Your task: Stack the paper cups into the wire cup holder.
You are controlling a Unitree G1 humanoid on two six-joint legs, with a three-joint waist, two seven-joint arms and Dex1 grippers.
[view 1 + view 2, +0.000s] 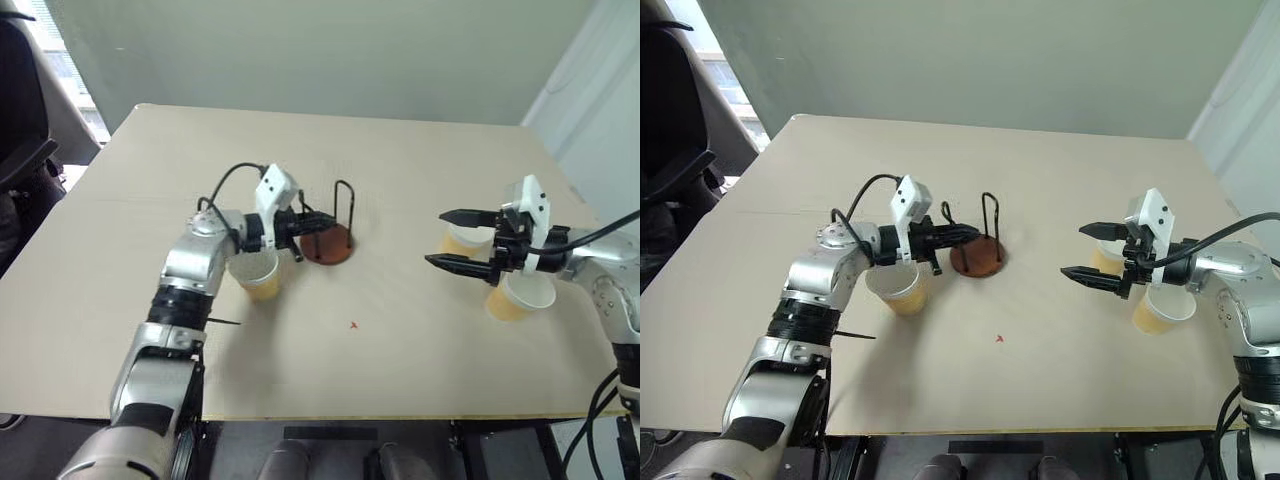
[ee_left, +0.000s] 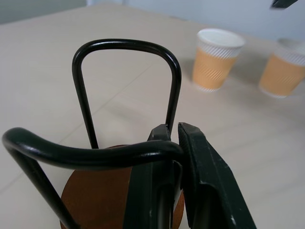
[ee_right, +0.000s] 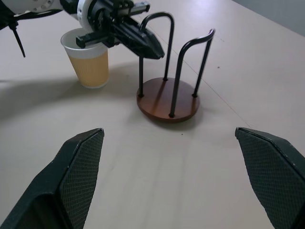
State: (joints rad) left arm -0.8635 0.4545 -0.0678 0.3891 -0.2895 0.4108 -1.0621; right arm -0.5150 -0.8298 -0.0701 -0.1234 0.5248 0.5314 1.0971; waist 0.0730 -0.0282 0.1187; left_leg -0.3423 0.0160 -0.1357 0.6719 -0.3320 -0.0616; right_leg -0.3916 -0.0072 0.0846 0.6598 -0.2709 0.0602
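The wire cup holder [image 1: 327, 245], a reddish-brown disc with two upright black wire loops, stands at the table's middle. My left gripper [image 1: 322, 222] is shut on the nearer loop; the left wrist view has the wire [image 2: 95, 155] bending down between my fingers [image 2: 205, 167]. One paper cup [image 1: 258, 275] stands upright just under my left forearm. Two more paper cups [image 1: 465, 240] [image 1: 518, 295] stand upright on the right, close behind my right gripper [image 1: 436, 238]. That gripper hangs open above the table with nothing in it, pointing toward the holder [image 3: 167, 100].
A small red mark [image 1: 353, 324] lies on the pale table [image 1: 300, 150] in front of the holder. A dark chair [image 1: 20, 120] stands beyond the table's left edge. The right pair of cups is near the right edge.
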